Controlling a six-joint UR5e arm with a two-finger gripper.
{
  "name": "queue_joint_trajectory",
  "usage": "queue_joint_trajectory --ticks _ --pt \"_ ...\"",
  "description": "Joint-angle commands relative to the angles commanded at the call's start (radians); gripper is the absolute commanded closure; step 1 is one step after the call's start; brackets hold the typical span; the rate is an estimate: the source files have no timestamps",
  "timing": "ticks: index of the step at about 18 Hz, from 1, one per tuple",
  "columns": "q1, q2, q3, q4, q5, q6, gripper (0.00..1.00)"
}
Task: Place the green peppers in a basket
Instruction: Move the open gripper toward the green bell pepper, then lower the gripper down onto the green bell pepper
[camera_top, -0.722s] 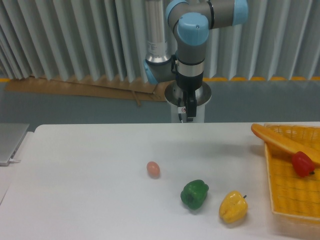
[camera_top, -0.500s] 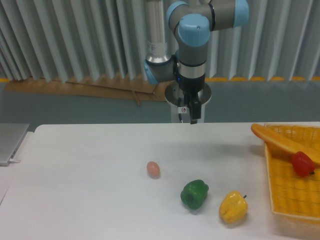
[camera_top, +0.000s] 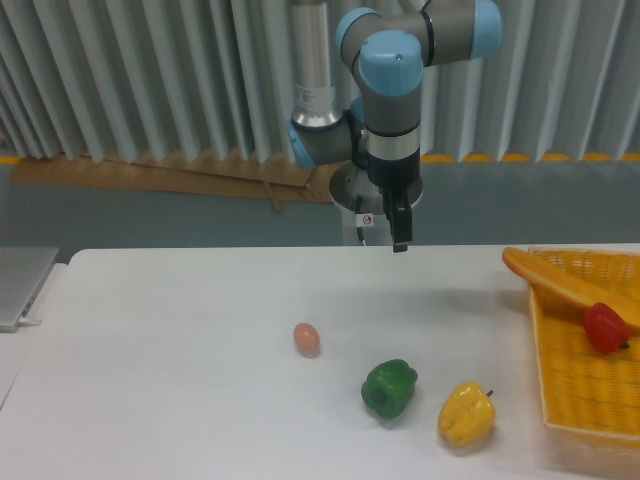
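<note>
My jaws have drifted toward 3 o'clock, empty, opening unclear; the green pepper waits at 6 o'clock.

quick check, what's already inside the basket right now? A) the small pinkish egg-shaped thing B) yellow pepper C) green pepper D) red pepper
D: the red pepper lies in the basket at the right edge, while the green pepper, yellow pepper and the pinkish egg-shaped object all sit on the white table.
</note>
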Motion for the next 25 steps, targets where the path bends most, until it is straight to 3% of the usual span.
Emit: queue_joint_trajectory --ticks 4,8,13,16,21,25 --pt "0.014 -0.061 0.028 0.012 0.021 -0.022 0.0" --pt "0.005 -0.135 0.031 0.104 0.066 -0.026 0.0" --pt "-0.012 -0.187 0.04 0.139 0.063 -0.088 0.0" --pt "-0.014 -0.206 0.04 0.158 0.052 -0.193 0.0" --pt "-0.014 -0.23 0.04 0.244 -0.029 -0.451 0.0" --pt "-0.014 -0.252 0.034 0.31 -0.066 -0.509 0.0"
